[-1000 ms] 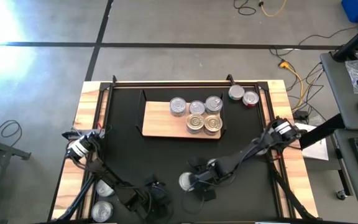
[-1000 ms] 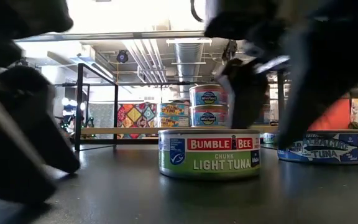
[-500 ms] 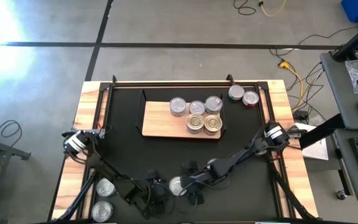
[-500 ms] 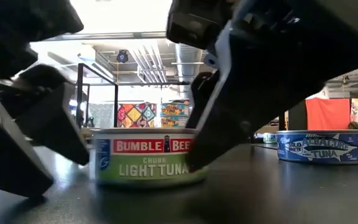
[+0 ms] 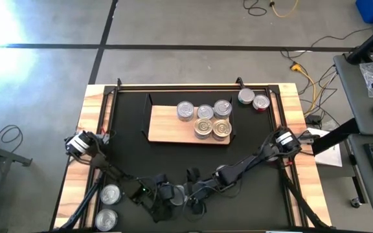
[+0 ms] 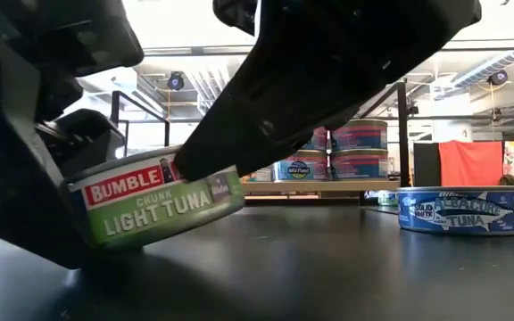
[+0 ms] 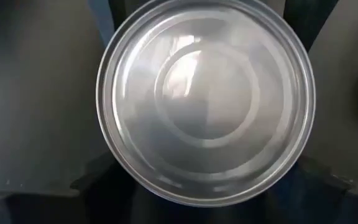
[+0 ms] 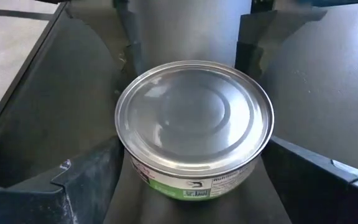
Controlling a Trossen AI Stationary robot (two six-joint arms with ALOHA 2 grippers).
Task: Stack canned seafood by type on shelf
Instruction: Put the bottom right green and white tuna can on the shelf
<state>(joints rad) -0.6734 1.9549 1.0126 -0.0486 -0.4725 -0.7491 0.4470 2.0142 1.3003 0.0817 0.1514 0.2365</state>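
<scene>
Near the mat's front edge, both grippers flank one tilted tuna can, apparently a handover; which actually grips, unclear.

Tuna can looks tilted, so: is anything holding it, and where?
The right gripper holds the tuna can by opposite sides of its wall; the left gripper is around it too.

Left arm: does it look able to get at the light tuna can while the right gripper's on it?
Likely yes: the left gripper sits right at the light tuna can, opposite the right gripper, nothing between.
</scene>
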